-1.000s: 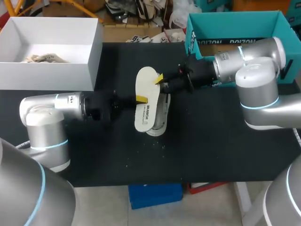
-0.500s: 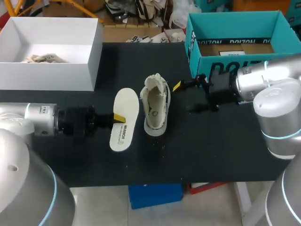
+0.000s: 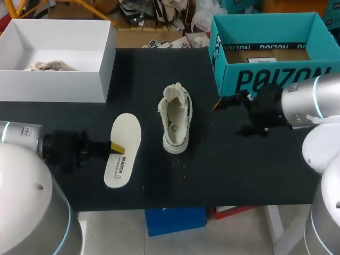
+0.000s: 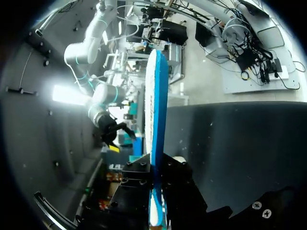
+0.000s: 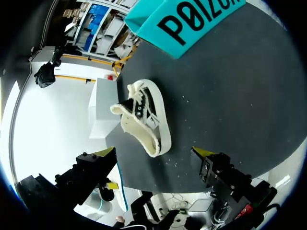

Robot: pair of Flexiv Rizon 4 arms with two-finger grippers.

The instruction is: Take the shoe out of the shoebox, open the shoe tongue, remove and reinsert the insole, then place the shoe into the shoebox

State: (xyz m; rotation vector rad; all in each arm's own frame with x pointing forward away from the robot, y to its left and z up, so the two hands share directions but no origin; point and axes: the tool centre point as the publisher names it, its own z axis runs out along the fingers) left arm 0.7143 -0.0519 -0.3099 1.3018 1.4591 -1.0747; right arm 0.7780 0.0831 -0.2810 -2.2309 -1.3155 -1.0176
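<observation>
A cream low-top shoe [image 3: 175, 125] stands upright on the black table, its opening facing up with no insole in it. To its left the cream insole [image 3: 125, 138] is held up in the air, with my left gripper [image 3: 115, 147] shut on its near edge. In the left wrist view the insole [image 4: 156, 120] shows edge-on, blue underneath, clamped in that gripper [image 4: 157, 191]. My right gripper [image 3: 229, 117] is open to the right of the shoe, holding nothing. From the right wrist, the shoe [image 5: 144, 115] lies ahead of the wide-open gripper [image 5: 153, 153].
A teal shoebox [image 3: 265, 79] stands open at the back right, close behind my right arm. A white box [image 3: 58, 85] with crumpled paper inside sits at the back left. Bare black tabletop [image 3: 239, 170] runs along the front edge.
My left arm drew the insole away from the shoe, left and toward the front. My right gripper let go of the insole, opened wide and pulled back to the right.
</observation>
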